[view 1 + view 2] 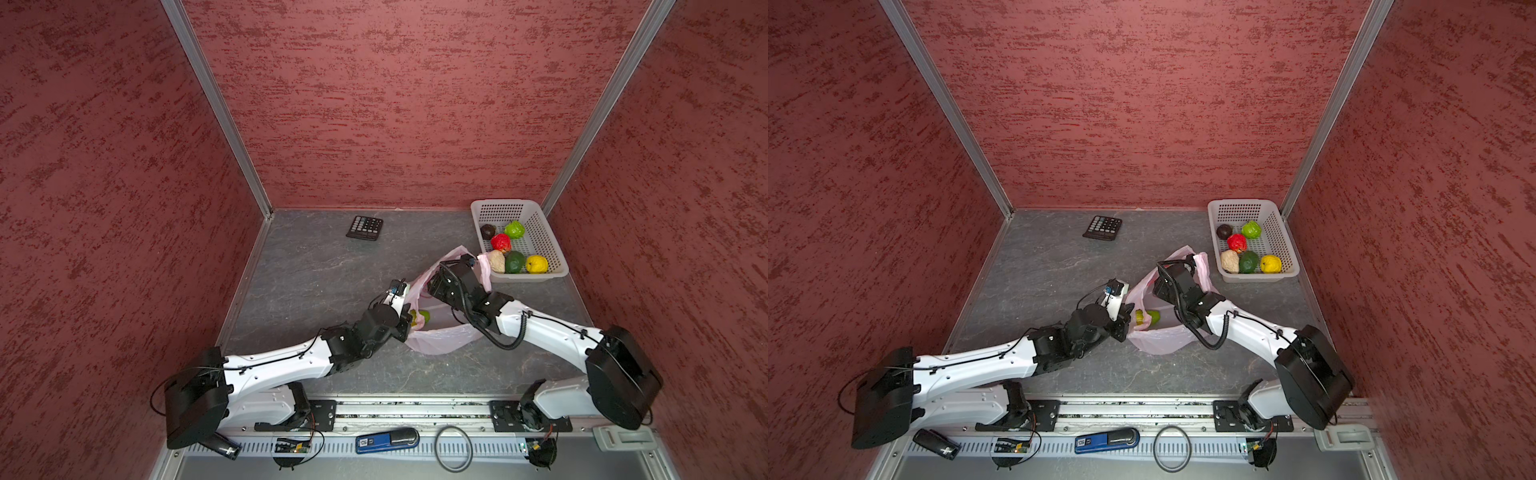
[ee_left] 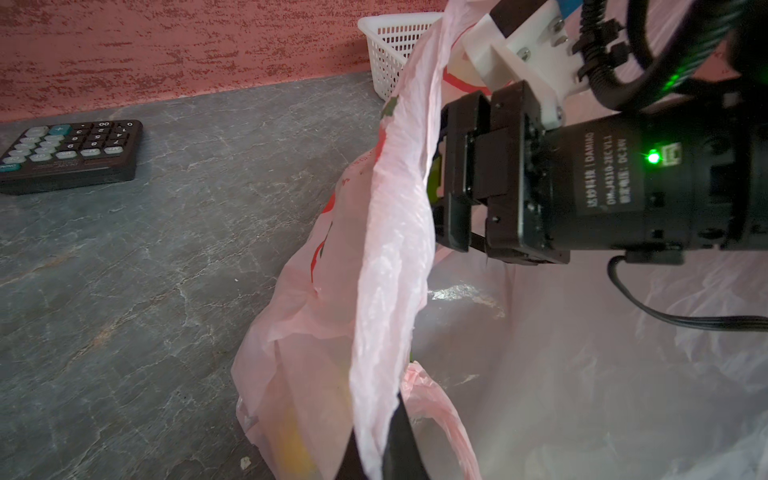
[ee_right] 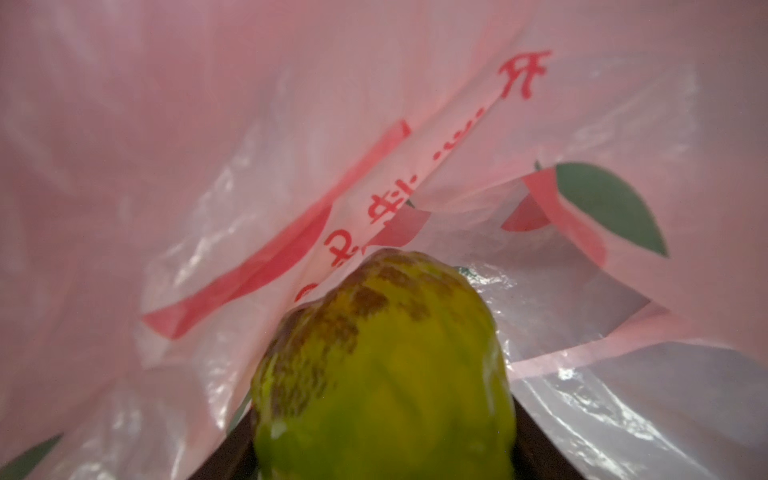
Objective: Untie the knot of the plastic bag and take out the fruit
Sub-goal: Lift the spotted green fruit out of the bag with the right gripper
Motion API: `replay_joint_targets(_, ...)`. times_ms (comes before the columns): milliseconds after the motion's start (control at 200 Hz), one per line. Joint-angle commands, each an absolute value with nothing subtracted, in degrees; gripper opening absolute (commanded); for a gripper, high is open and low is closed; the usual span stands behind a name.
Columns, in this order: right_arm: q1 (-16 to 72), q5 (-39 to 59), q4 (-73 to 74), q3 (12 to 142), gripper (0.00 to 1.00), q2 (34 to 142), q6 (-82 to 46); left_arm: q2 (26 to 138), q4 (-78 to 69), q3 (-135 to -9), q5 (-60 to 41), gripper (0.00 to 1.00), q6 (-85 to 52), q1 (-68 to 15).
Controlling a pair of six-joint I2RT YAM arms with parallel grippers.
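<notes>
**Right gripper holds a fruit inside the opened bag**

Nearest the arms' bases, the left gripper [image 2: 376, 449] is pressed together, pinching an edge of the plastic bag [image 1: 440, 340] and holding that film up. The pale pink bag lies mid-surface between the two arms with its mouth spread.

The right gripper [image 2: 455, 178] reaches into that mouth. The right wrist view shows its jaws clasping a yellow-green fruit [image 3: 382, 365] with brown speckles, and red print on the film all around.

In a top view, a yellowish piece [image 1: 1139, 317] and a light green piece [image 1: 1154, 318] show inside the bag just beside the left gripper. I cannot tell if either is the held one.

Farther back, a white perforated basket [image 1: 498, 202] stands in the right rear corner of the grey surface [image 1: 324, 274]. It holds six pieces:
- dark brown [image 1: 487, 231]
- light green [image 1: 514, 229]
- red [image 1: 500, 242]
- beige [image 1: 496, 261]
- dark green [image 1: 515, 262]
- yellow [image 1: 536, 264]

A black calculator [image 1: 365, 227] lies near the back wall, well apart from the bag.
</notes>
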State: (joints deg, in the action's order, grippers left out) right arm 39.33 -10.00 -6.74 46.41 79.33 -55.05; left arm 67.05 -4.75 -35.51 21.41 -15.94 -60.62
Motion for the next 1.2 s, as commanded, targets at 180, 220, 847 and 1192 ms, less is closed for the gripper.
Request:
replay_joint_targets(180, 44.37, -8.86, -13.66, 50.53, 0.37, 76.18, -55.11, 65.31, -6.42, -34.88, 23.12, 0.00, -14.85, -58.38)
replay_joint_targets(220, 45.30, -9.29, -14.73, 51.24, 0.37, 75.83, -54.95, 65.15, -6.34, -34.90, 23.12, 0.00, -14.77, -58.12)
replay_joint_targets(847, 51.94, -12.79, -35.36, 64.30, 0.37, 68.61, -55.11, 64.08, -5.48, -34.49, 23.82, 0.00, -14.76, -56.76)
replay_joint_targets(1192, 49.44, -16.36, -42.18, 78.56, 0.38, 68.61, -50.20, 63.99, -5.15, -34.20, 23.51, 0.00, -14.76, -56.76)
